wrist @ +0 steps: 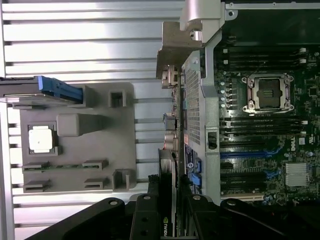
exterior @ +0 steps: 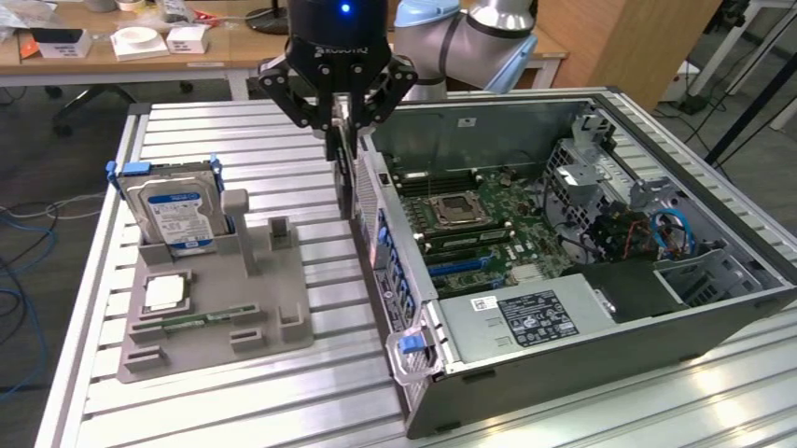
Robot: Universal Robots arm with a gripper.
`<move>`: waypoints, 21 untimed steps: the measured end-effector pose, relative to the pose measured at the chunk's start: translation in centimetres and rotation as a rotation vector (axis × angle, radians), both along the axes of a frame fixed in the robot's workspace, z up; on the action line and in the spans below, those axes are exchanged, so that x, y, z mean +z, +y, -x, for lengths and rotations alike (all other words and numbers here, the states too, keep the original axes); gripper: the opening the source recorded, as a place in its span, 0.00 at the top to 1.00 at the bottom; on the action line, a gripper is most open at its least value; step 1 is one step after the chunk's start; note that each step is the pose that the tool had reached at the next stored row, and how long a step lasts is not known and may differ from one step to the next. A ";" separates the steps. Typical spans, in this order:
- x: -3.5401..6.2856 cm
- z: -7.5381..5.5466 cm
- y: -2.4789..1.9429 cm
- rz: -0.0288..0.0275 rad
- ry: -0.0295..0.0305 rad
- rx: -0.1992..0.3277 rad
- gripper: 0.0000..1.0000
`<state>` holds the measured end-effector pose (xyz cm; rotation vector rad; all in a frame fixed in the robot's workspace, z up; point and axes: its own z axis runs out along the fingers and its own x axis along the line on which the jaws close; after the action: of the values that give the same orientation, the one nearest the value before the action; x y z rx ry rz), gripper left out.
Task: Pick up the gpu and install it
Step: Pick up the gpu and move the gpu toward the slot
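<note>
My gripper (exterior: 339,123) hangs above the rear wall of the open computer case (exterior: 697,317), shut on the gpu (exterior: 343,173). The card hangs edge-on below the fingers as a thin dark strip, reaching down to just outside the case's perforated rear wall (exterior: 371,219). In the wrist view the gpu (wrist: 169,175) runs out from between the black fingers (wrist: 145,212), its black face carrying a green logo, beside the rear wall (wrist: 192,105). The motherboard (exterior: 480,224) lies inside with its blue and black slots (wrist: 245,165) open to view.
A grey fixture block (exterior: 293,313) stands on the slatted table (exterior: 249,131) at the exterior view's left. It holds a blue-labelled hard drive (exterior: 177,213), a processor chip (exterior: 164,292) and a narrow green memory stick (exterior: 200,320). A desk with boxes (exterior: 137,42) is behind.
</note>
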<state>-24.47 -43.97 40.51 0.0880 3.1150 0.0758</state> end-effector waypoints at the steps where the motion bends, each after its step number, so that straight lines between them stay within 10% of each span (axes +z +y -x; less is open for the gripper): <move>1: 0.00 -0.1 0.00 -0.0001 0.0005 0.000 0.74; 21: 0.25 -2.5 0.00 -0.0001 0.0074 0.000 0.74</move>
<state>-21.96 -43.97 40.76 0.0885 3.1224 0.0758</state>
